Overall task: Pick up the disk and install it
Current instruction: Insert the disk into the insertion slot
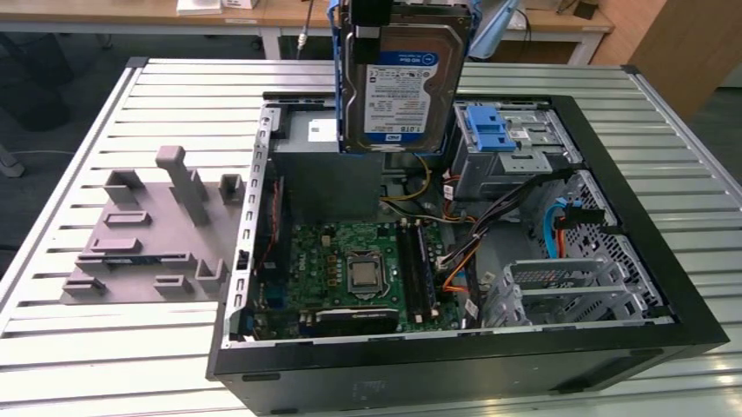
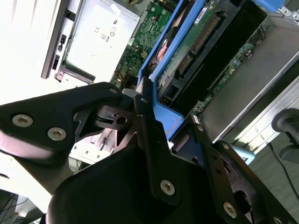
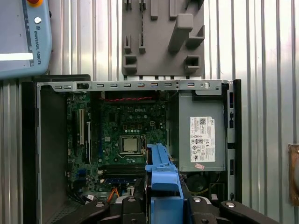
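Exterior view first: the disk (image 1: 404,82) hangs on edge above the computer case (image 1: 464,369), label towards the camera. It is over the end of the case where the power supply (image 1: 319,130) sits, just beside the drive cage (image 1: 510,143) with its blue latch piece (image 1: 492,130). It touches nothing in the case.

What worries me is the hold. I have the disk only by its blue plastic carrier, and that frame can flex. A knock against the case's cage wall could twist the drive in my grasp or drop it onto the motherboard (image 1: 360,261) inside the case. The bundle of cables (image 1: 510,208) lying in the case beside the cage could also snag a corner. If the carrier is not square to the cage, I judge it would jam rather than slide in.

In the second wrist view my gripper (image 2: 161,119) is clamped on the carrier's end. One of its fingers (image 2: 145,121) presses flat against the blue edge, with no gap that I can see. The first wrist view looks straight down into the case, with the carrier (image 3: 161,170) standing up from my gripper.
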Available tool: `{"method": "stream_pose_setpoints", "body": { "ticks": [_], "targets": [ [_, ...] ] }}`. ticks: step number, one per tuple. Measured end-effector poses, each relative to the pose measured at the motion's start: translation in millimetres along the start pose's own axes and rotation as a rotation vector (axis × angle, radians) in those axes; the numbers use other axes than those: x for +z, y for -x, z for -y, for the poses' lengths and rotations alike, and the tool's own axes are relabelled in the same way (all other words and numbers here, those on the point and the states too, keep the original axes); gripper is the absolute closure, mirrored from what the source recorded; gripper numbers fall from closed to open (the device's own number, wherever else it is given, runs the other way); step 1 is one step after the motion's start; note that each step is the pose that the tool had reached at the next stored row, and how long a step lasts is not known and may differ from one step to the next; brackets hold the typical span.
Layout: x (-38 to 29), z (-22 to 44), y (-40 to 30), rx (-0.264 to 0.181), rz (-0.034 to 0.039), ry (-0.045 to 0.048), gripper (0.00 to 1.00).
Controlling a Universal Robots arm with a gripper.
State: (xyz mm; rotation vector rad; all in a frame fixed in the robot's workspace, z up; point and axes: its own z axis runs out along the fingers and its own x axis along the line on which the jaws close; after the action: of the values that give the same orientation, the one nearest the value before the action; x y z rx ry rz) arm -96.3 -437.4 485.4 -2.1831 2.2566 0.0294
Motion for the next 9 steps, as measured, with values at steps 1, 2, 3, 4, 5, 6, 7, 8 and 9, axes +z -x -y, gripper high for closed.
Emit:
{"method": "stream_pose_setpoints", "body": {
  "ticks": [1,2,3,4,5,6,7,8,9],
  "targets": [
    [0.0,0.0,0.0,0.0,0.0,0.0,0.64],
    [0.0,0.0,0.0,0.0,0.0,0.0,0.64],
    [0.0,0.1,0.0,0.0,0.0,0.0,0.64],
    [0.0,0.1,-0.4,0.0,-0.0001,0.0,0.64],
    [0.0,0.2,-1.1,0.0,0.0,0.0,0.64],
    [0.1,0.1,-2.1,0.0,-0.0001,0.0001,0.64],
    [0.2,0.2,-3.7,0.0,-0.0001,0.0001,0.64],
    [0.4,0.3,-5.9,0.0,0.0,0.0,0.64],
    [0.6,0.3,-8.6,0.0,0.0,0.0,0.64]
  ]
}}
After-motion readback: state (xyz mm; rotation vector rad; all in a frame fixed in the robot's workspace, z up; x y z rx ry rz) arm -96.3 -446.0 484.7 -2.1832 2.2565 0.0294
